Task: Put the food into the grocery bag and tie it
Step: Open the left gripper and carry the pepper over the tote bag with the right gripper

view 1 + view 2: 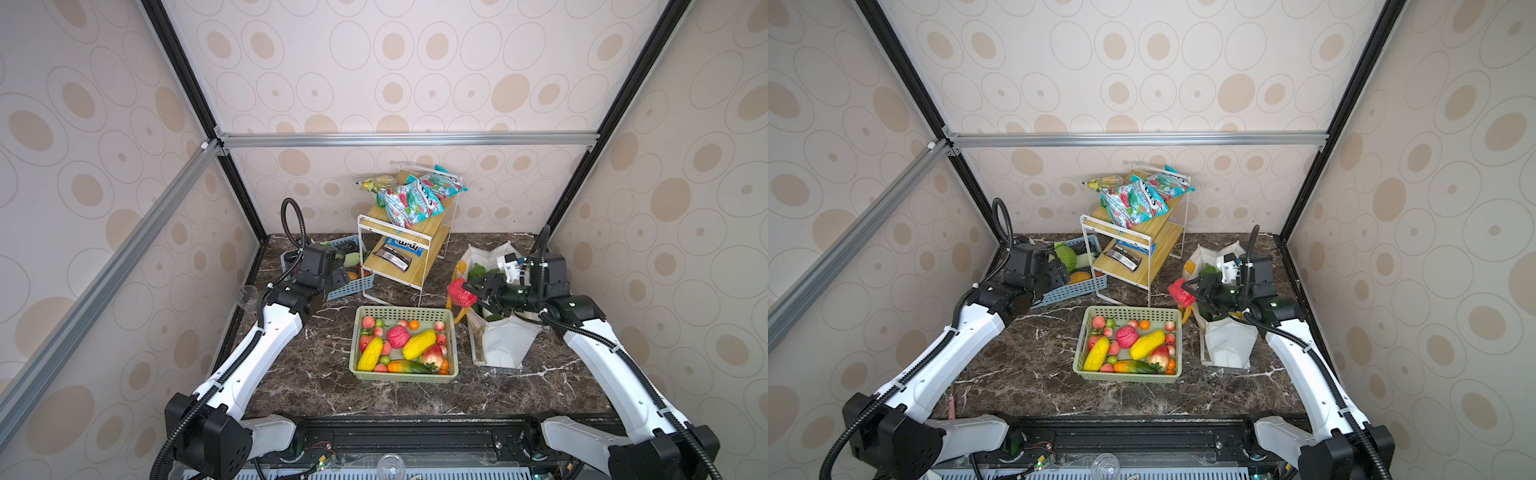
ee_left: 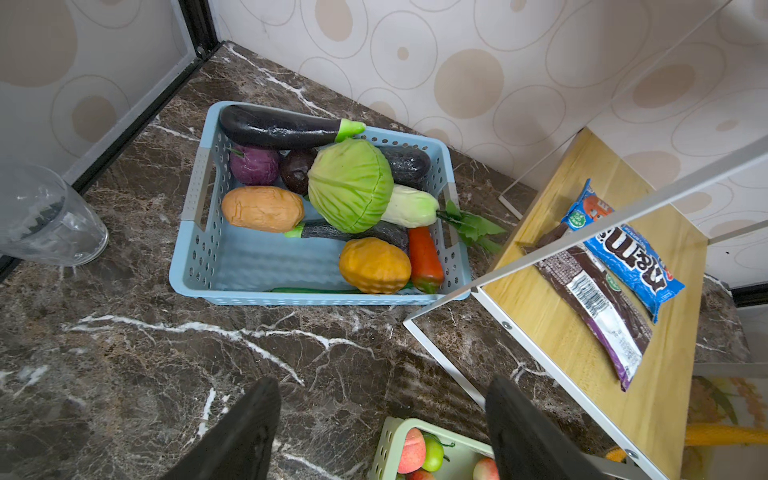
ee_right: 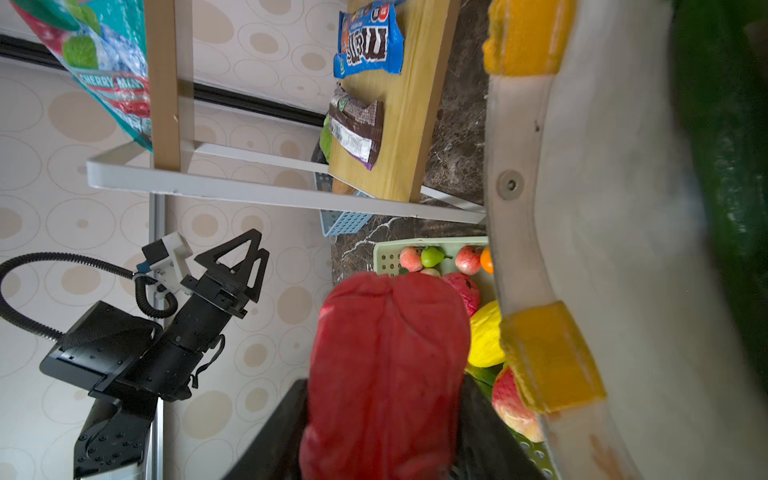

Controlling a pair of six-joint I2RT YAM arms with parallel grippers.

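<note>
The dark marble worktop (image 1: 291, 374) carries a two-tier rack (image 1: 386, 270). To the right lies the white grocery bag (image 1: 498, 340), greens (image 1: 484, 272) in its mouth, beside a green basket (image 1: 403, 309) of toy fruit (image 1: 419, 344). The left wrist view looks into the blue basket (image 2: 195, 257): eggplant (image 2: 282, 126), cabbage (image 2: 349, 185). The left gripper (image 2: 382, 386) has its jaws spread, empty. The right gripper (image 1: 473, 296) jaws pinch a red toy food (image 3: 386, 353) just beside the bag's rim. A blue packet (image 3: 365, 41) reads "m&m's". Only the right wrist view shows "CHERRY" on a teal bag (image 3: 104, 75).
</note>
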